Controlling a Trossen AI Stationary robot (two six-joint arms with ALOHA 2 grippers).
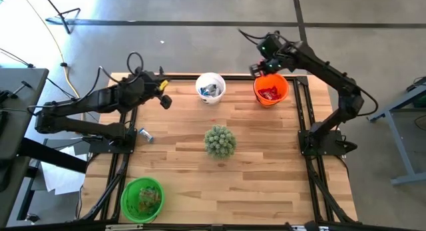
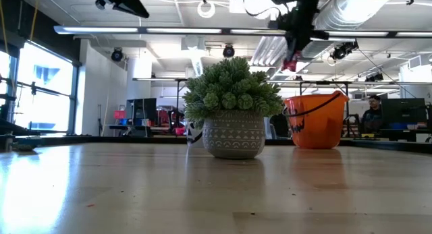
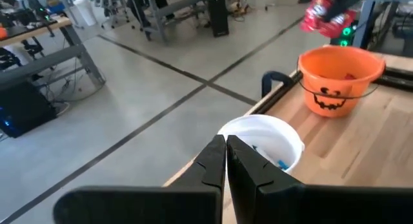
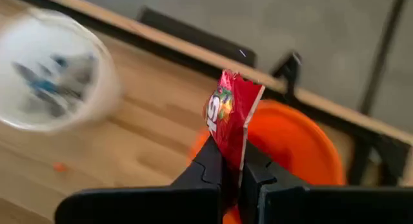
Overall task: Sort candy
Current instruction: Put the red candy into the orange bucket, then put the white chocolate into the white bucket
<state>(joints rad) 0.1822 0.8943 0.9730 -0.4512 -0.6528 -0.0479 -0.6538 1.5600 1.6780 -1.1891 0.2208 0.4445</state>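
My right gripper (image 4: 231, 167) is shut on a shiny red candy packet (image 4: 231, 114), up in the air over the orange bucket's (image 1: 271, 91) far-left rim. Red packets lie in that bucket. The white bucket (image 1: 210, 86) holds blue-and-white sweets, and the green bucket (image 1: 142, 199) holds small green and orange pieces. One blue-and-white sweet (image 1: 145, 134) lies on the table near the left arm's base. My left gripper (image 3: 226, 156) is shut and empty, raised left of the white bucket (image 3: 264, 139). My right gripper pinches the red packet between its two fingers by one end (image 4: 230, 153). The fingers point down from above. The packet (image 2: 291, 62) hangs below them, lifted clear above the orange bucket (image 2: 316, 119).
A green spiky plant in a patterned pot (image 1: 219, 141) stands mid-table, between the far buckets and the green bucket at the near left corner. Black frame rails run along the table's left and right edges. Bare wood lies near and right of the plant.
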